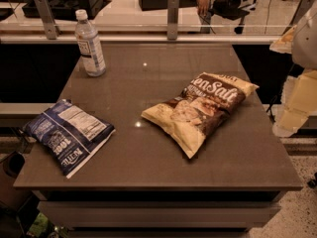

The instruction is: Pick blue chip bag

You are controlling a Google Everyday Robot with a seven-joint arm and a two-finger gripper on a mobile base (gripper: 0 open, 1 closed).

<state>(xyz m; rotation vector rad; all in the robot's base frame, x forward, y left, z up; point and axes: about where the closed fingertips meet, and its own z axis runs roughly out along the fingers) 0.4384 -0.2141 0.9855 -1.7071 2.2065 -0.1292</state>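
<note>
The pincer (290, 118), spread wide open, is hanging off the tabletop's (148, 172) right edge while the blue chip bag (67, 133) is lying flat at its front-left corner, likely needing a low pinch on a crinkled edge.

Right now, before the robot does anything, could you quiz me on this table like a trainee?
1. True or false: the small crinkly dark-blue foil chip bag lies at the brown table's left edge.
2. Which stands upright? A. clear plastic water bottle B. large cream-and-brown chip bag C. the blue bag
3. Fill in: the robot's pale hand hangs at the picture's ___ edge, apart from both bags.
Key: 1 true; 2 A; 3 right.
</note>
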